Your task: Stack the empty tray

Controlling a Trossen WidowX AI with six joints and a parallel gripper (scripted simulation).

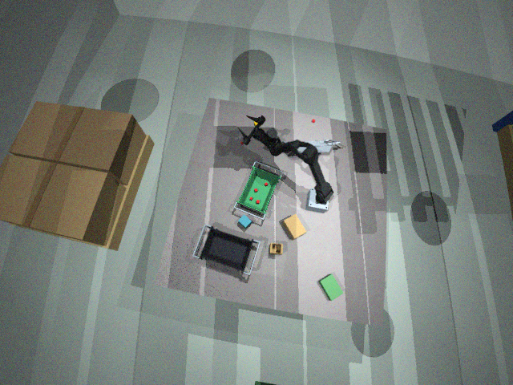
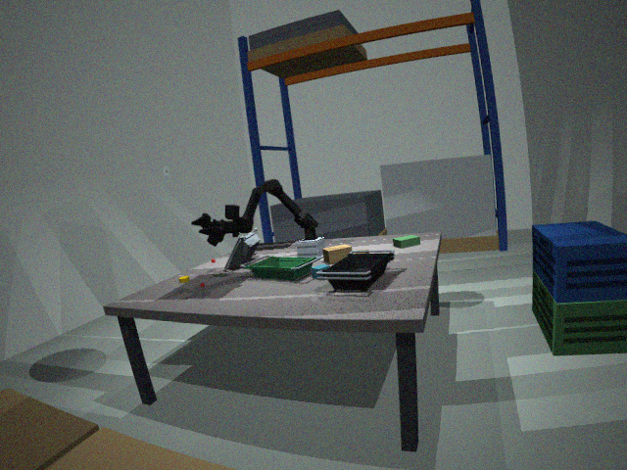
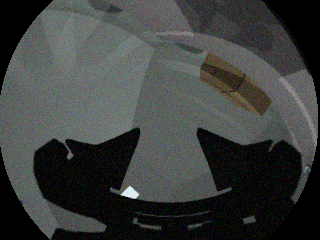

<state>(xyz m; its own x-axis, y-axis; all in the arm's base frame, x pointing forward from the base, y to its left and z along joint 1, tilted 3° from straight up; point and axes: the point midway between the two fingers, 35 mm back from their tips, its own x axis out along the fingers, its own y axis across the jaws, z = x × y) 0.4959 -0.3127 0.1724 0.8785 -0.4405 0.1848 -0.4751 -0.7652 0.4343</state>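
Spread wide with nothing between its fingers, the pincer [image 1: 249, 129] hangs in the air over the table's [image 2: 283, 308] far-left part as the top view shows it, well above the surface in the exterior view [image 2: 205, 227]; from the wrist its two dark fingers stand apart, framing only pale floor and a brown box beyond the table edge. Close under it lie a small yellow block [image 1: 260, 121] and a red block [image 1: 241, 143], with another red block [image 1: 313, 120] further along the far edge. The arm [image 1: 309, 155] folds back from the pincer to its pale base [image 1: 313, 204] near the table's middle. Just beside the base, on the side toward the left edge, stands the green tray [image 1: 257, 189], holding four small red blocks [image 1: 255, 190]; one wire bar [image 1: 269, 167] shows at its far end and the other [image 1: 248, 215] at its near end, both looking swung out past the rim rather than across the top. A blue block [image 1: 244, 221] sits just beside that near bar. Nearer the front-left corner lies the black tray [image 1: 227, 249], apart from the green one, level on the table with its own bars out at its ends. Between the trays and the right edge are a tan block [image 1: 294, 226], a small wooden block [image 1: 276, 248], and a green block [image 1: 331, 286] toward the front-right corner.
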